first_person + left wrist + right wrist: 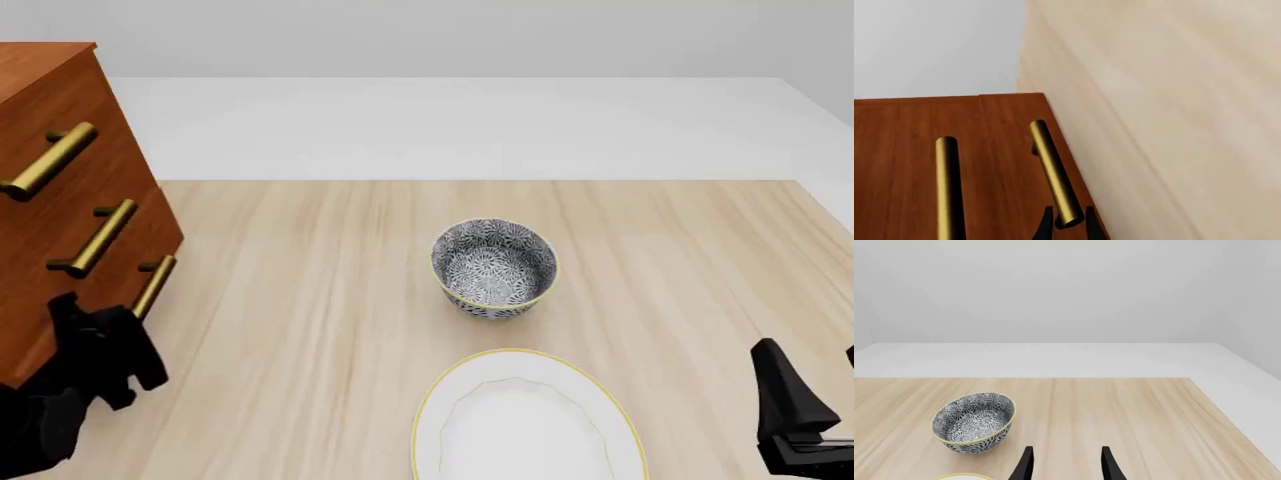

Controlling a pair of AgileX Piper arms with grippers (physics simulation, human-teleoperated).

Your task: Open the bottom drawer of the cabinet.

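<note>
The cabinet stands at the table's left edge, reddish-brown, with three brass bar handles. The bottom drawer looks flush with the front. Its handle shows close up in the left wrist view as a brass bar next to the table. My left gripper has its dark fingers pressed on both sides of that bar's near end. The front view shows the left gripper right at the handle's lower end. Far to the right, my right gripper hangs open and holds nothing; the right gripper also shows in the right wrist view.
A patterned bowl sits mid-table and also shows as the bowl in the right wrist view. A white plate with a gold rim lies at the near edge. The middle drawer's handle runs beside the gripped one.
</note>
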